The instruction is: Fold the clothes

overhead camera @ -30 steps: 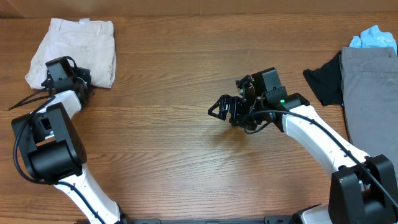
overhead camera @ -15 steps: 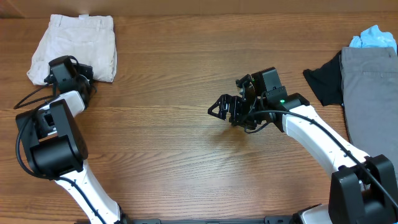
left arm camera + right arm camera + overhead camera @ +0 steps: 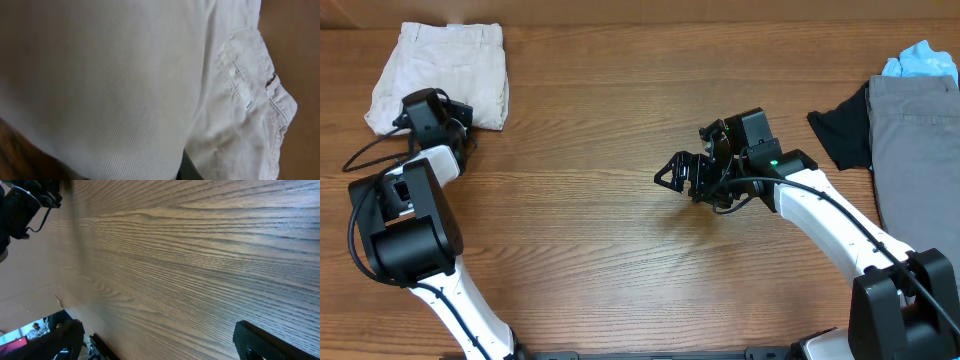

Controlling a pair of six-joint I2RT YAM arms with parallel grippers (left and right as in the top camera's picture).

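One arm (image 3: 428,168) bends toward trousers (image 3: 450,65).

**Four Garments Share Wooden Table**

A wood-grain table (image 3: 600,90) carries folded cream trousers (image 3: 455,65) just beyond the left claw (image 3: 418,116). Well right of the right claw (image 3: 672,176) lie a black garment (image 3: 842,135), grey trousers (image 3: 920,150) and a blue cloth (image 3: 920,60).

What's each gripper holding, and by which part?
The right gripper is open, empty. The left gripper is at the trousers' near edge; grip cannot be told.

Overhead straight down; left wrist close on trousers (image 3: 125,75) (shared), right skims table (image 3: 200,255).
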